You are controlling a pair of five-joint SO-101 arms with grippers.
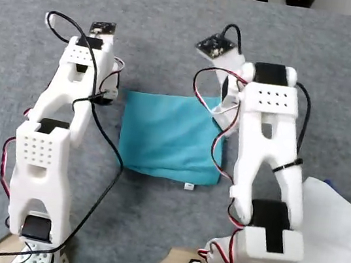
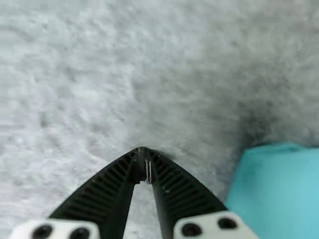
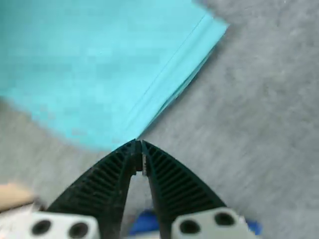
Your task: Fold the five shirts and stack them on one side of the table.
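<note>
Centre of the high view: we find the teal shirt folded into a rough rectangle and lying flat on the grey table cover. A small white tag peeks out at its lower edge. We see the left arm stretched up the left side of the frame, its wrist just beside the shirt's upper left corner but apart from it. In its wrist view the left gripper is clenched, the two dark fingers meeting at their tips over bare grey cover, with a corner of the shirt off to one side. We see the right arm running up the right side of the frame, its wrist over the shirt's upper right corner. The right gripper is likewise clenched, fingertips pressed together right at the shirt's edge, where the layered fold shows as thin parallel lines. We cannot tell whether those tips touch the cloth. White fabric lies at the lower right of the frame, well apart from the shirt.
</note>
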